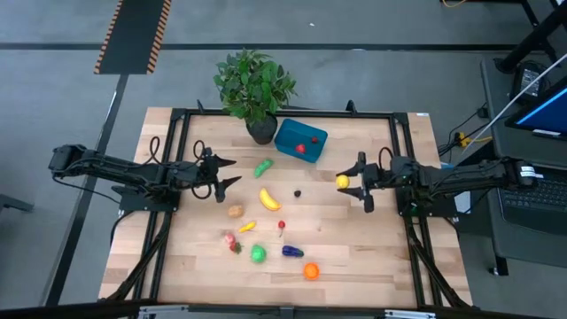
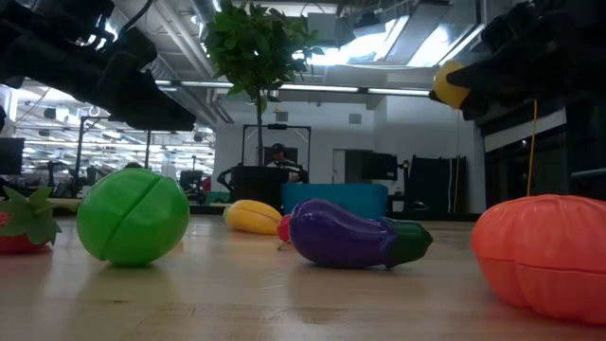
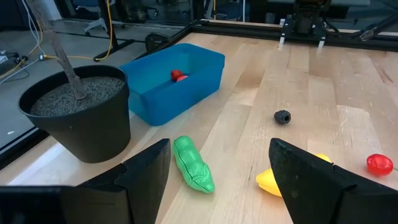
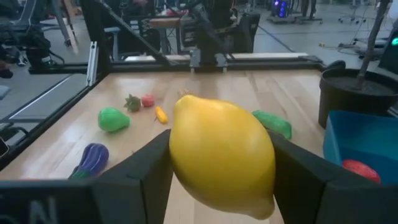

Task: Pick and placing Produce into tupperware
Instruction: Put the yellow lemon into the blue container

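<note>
Filling the right wrist view, a smooth, glossy yellow lemon [image 4: 222, 155] sits clamped between the two dark fingers of the right gripper [image 1: 356, 181], whose jaws stand spread about the fruit's width. From above, that gripper hangs over the right side of the table [image 1: 372, 257], the lemon well clear of the blue tub [image 1: 300, 139] at the table's far edge.

The tub is a shallow rectangle of smooth plastic with rounded corners, lying just beside the dark round plant pot [image 3: 78, 115], which is filled with grainy soil. Two small red pieces rest inside the tub.

The left gripper [image 1: 226, 172] hovers over the table's left side with its fingers wide apart and nothing between them. Ahead of it on the pale, butcher-block wood lie a lumpy green pea pod [image 3: 193, 163], a curved yellow banana [image 1: 268, 198] and a small dark knobbly ball [image 3: 282, 116].

Nearer the front edge the other plastic pieces are scattered apart: a tan lump [image 1: 235, 211], a small orange-yellow piece [image 1: 247, 227], a red strawberry with green leaves [image 1: 231, 241], a round green fruit with a seam across it [image 2: 133, 216], a shiny purple eggplant with a green cap [image 2: 358, 234], a tiny red piece [image 1: 282, 225] and a ribbed orange pumpkin-like one [image 2: 546, 256].
</note>
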You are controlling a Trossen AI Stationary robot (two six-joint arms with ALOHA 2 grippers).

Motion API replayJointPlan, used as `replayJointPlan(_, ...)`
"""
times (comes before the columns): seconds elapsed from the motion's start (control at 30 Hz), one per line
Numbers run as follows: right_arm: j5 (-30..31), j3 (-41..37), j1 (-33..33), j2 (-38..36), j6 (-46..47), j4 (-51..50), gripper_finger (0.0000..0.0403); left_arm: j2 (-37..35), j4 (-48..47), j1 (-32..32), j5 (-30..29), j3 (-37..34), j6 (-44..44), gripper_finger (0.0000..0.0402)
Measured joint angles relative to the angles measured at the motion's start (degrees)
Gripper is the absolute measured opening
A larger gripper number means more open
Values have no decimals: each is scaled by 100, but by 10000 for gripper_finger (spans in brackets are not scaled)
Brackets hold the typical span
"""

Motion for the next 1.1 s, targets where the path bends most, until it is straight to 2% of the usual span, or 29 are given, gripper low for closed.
replayJointPlan(0.1, 252, 0, 0, 2, -9, 133, 219, 1, -2, 0, 0, 0, 0, 265)
replayJointPlan(0.5, 2385, -1, 0, 108, 211, 160, 219, 0, -7, 0, 0, 0, 24, 265)
replayJointPlan(0.83, 2804, 0, 0, 517, 188, 516, 219, 1, -31, 0, -67, 0, 42, 265)
replayJointPlan(1.1, 3111, 183, -122, 1172, 177, 850, 219, 1, -39, 0, -172, 0, 43, 265)
